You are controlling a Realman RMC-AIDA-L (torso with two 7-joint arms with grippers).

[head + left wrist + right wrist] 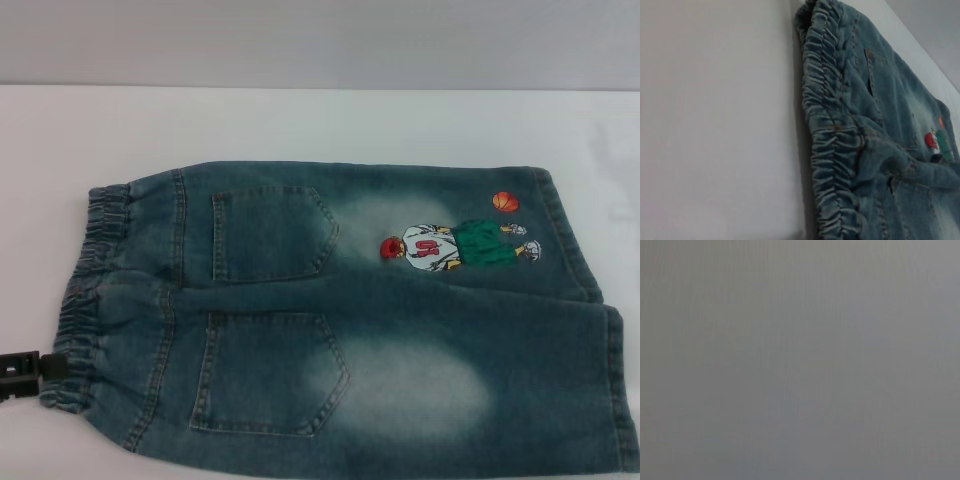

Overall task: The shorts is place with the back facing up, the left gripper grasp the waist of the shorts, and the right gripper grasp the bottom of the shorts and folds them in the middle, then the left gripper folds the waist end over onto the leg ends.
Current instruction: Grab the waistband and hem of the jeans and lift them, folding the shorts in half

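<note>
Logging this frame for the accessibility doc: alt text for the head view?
Blue-green denim shorts lie flat, back up, on a white table, waist to the left and leg ends to the right, with an embroidered basketball player on the far leg. The left gripper, black, sits at the near waist corner; the right gripper is out of view.

The left hand (25, 371) is cut off by the head view's edge; its fingers can't be made out. The shorts (350, 320) run past the bottom edge.
</note>
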